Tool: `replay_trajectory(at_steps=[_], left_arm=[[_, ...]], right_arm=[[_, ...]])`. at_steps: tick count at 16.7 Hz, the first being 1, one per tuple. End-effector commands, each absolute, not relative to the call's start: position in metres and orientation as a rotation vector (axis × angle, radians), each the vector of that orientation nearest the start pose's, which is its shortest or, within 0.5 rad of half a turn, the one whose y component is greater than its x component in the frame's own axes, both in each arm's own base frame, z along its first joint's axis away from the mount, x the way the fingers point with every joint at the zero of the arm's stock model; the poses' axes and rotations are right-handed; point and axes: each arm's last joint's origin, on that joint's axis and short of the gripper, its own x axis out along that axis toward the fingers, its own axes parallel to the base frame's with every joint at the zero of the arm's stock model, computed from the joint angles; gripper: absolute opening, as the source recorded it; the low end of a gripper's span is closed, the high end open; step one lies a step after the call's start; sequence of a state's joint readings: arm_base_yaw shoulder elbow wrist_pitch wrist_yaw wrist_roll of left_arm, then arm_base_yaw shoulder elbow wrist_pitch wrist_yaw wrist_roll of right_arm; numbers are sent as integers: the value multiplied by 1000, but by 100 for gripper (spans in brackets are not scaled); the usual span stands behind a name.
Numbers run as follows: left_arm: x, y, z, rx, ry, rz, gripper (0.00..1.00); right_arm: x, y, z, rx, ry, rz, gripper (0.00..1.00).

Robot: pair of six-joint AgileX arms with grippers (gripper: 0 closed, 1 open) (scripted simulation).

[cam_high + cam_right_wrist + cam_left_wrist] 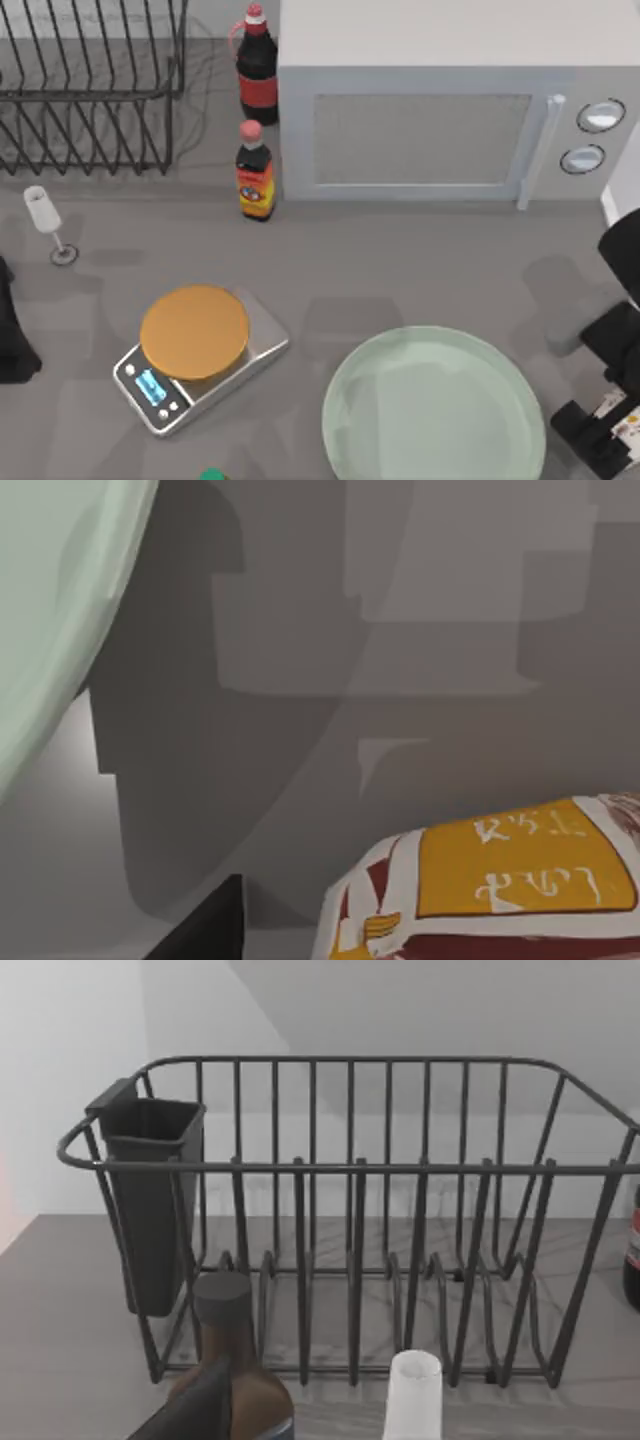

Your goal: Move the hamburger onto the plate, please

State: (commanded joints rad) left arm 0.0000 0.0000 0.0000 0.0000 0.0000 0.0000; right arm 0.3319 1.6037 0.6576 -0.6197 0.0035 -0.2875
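The hamburger [500,890], a cream wrapped lump with an orange-yellow patch and dark red marks, lies on the table at the right edge, just right of the plate. In the top view a small part of the hamburger [625,422] peeks out under my right arm. My right gripper [600,425] hangs low over it, open, and its one visible dark finger [210,930] stands apart from the wrapper. The pale mint-green plate [432,410] sits at the front right of the table, with its rim [50,600] close to the gripper. My left arm [12,335] is parked at the left edge.
A silver scale [205,355] with an orange disc stands front left. A wine glass [42,215], two dark bottles [254,172] and a wire dish rack [90,85] are at the back left. A microwave [440,100] fills the back right.
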Motion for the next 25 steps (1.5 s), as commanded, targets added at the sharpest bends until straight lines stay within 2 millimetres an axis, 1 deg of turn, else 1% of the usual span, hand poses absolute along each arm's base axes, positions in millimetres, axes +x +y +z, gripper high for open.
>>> replay_trajectory(at_steps=[2,6,19,20,25], left_arm=[[106,-1,160,0,0,0,100],[106,-1,160,0,0,0,100],[106,-1,160,0,0,0,100],[106,-1,160,0,0,0,100],[106,-1,160,0,0,0,100]], right_arm=[[212,73,93,-489,1518,483,100],[212,73,92,-489,1518,483,100],[212,73,92,-489,1518,483,2],[212,73,92,-489,1518,483,0],[212,73,92,-489,1518,483,0]])
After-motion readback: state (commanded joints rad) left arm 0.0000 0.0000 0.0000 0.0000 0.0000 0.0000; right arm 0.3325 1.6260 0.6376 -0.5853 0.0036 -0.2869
